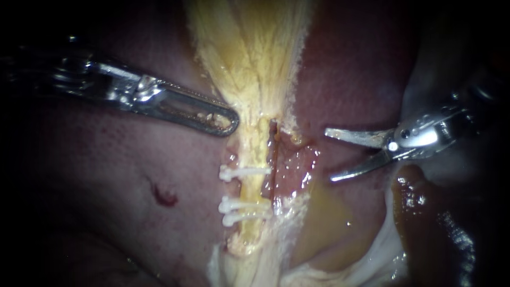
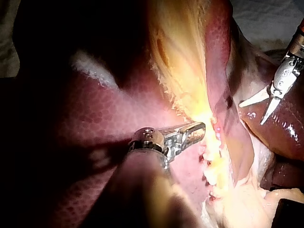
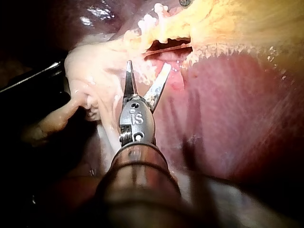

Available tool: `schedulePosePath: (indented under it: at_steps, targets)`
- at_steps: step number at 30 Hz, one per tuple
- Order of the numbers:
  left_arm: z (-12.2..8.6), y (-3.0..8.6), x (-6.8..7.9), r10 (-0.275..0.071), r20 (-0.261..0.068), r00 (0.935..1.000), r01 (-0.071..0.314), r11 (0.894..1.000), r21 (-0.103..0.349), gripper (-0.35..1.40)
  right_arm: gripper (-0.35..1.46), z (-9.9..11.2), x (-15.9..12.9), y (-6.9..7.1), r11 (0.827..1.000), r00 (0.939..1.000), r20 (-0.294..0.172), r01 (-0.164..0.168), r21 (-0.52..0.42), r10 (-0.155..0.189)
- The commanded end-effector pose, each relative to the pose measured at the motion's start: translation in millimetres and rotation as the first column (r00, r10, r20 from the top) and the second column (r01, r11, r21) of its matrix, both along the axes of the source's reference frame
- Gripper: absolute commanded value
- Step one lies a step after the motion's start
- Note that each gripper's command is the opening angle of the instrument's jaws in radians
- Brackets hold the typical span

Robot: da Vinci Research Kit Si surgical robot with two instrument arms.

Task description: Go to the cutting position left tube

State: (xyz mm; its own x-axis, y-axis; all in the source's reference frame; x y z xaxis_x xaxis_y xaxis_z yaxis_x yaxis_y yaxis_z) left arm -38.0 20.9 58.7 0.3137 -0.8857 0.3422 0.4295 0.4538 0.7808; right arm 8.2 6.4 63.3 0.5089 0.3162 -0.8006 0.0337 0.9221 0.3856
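White clips [image 1: 245, 172]: three across the left tube [image 1: 254, 188], one higher, two close together lower.
Left tube: yellow, upright at mid-view; a thin dark tube [image 1: 274, 159] runs just beside it on its right.
Left instrument [image 1: 226, 121]: jaws lie together, tip touching the yellow tissue [image 1: 249, 53] above the clips.
Right instrument [image 1: 329, 154]: blade jaws gape wide, holding nothing, over the liver [image 1: 106, 175], apart from both tubes.

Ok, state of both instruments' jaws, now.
Left instrument: jaws shut, tip against the yellow tissue; no grip on it shows.
Right instrument: jaws open, holding nothing.
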Motion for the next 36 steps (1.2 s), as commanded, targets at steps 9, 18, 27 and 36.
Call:
schedulePosePath:
  at_steps: [9, 18, 27, 36]
  targets:
    - [-2.3, 1.5, 3.5, -0.005, -0.001, 1.0000, 0.005, 1.000, 0.001, -0.35, 1.44, 0.1, 0.0, 0.0, 1.000, 1.0000, 0.002, -0.002, 0.004, 0.002]
    - [-4.3, 2.8, 6.4, -0.033, -0.007, 0.9994, 0.033, 0.999, -0.006, -0.35, 1.44, 0.1, 0.0, -0.1, 1.000, 1.0000, 0.000, 0.001, 0.005, -0.001]
    - [-4.1, 2.5, 6.2, -0.035, -0.009, 0.9993, 0.035, 0.999, -0.008, -0.35, 1.44, 0.9, 2.4, -2.0, 0.999, 0.9995, -0.018, 0.025, 0.046, -0.025]
    - [-4.2, 2.4, 5.9, -0.037, -0.011, 0.9992, 0.037, 0.999, -0.009, -0.35, 1.45, 3.4, 6.8, -5.2, 0.994, 0.9978, -0.031, 0.061, 0.094, -0.058]
